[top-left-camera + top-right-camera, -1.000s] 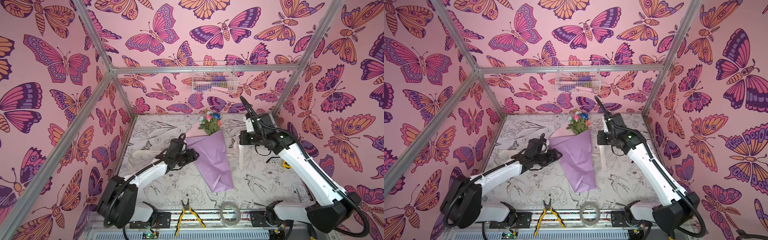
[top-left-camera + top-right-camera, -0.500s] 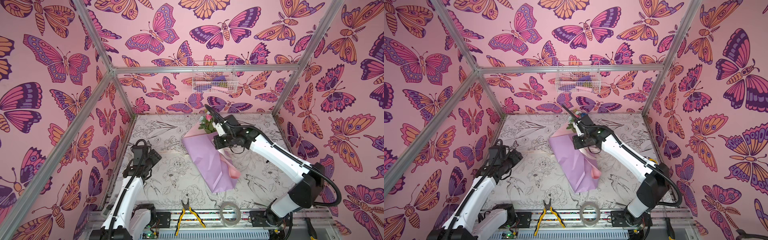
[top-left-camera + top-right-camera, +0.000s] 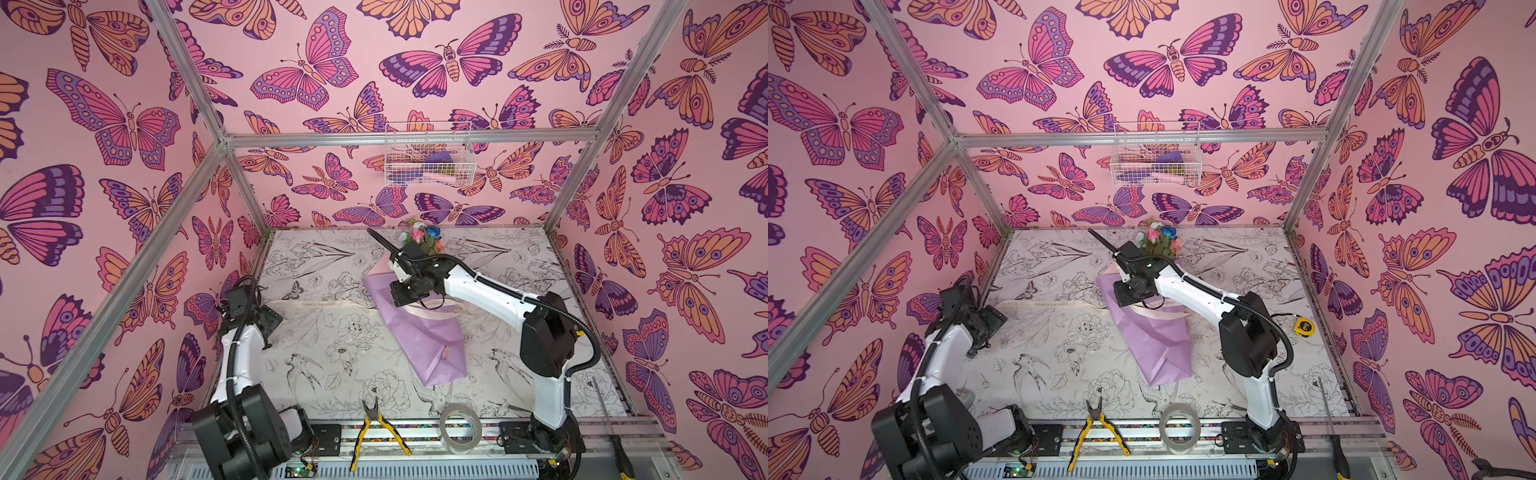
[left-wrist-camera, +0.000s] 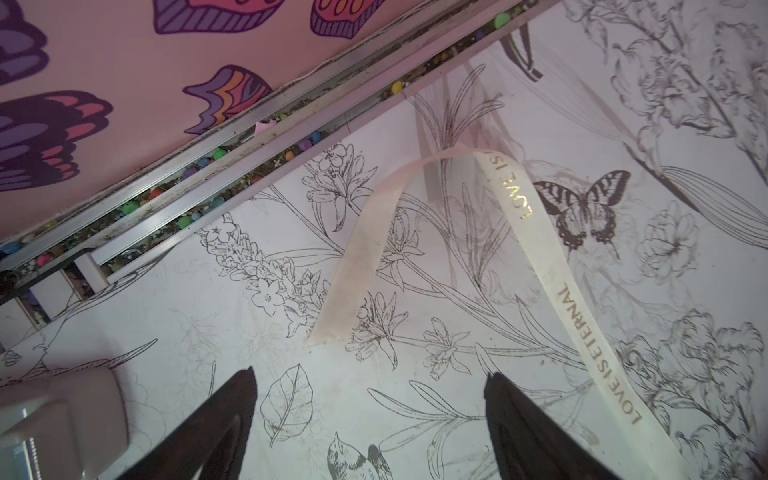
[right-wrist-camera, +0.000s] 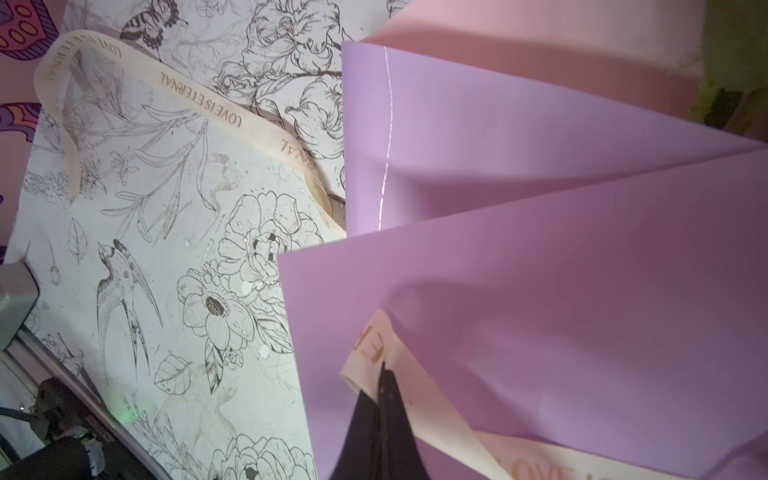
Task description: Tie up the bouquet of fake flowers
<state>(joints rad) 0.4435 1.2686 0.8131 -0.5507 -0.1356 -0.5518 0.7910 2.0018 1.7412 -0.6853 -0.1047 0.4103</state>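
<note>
The bouquet (image 3: pixel 419 332) lies flat on the worktop (image 3: pixel 332 374) just beyond the tape roll (image 3: pixel 460 424); its long axis runs from the narrow tip nearest the roll away to the fake flowers (image 3: pixel 419 237). The right gripper (image 5: pixel 384 374), jaws pinched on the ribbon (image 3: pixel 316 305), holds it across the paper; the left gripper (image 4: pixel 370 374), jaws wide and empty, hovers over the ribbon's loose end, well apart from the roll. This looks like the wrapping stage; next, the left gripper should pinch that end and cross it over.

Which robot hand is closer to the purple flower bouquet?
Right. The right gripper is over the bouquet, shut on its ribbon. The left gripper hangs open off to the side, by the ribbon's loose end, apart from the bouquet.
</note>
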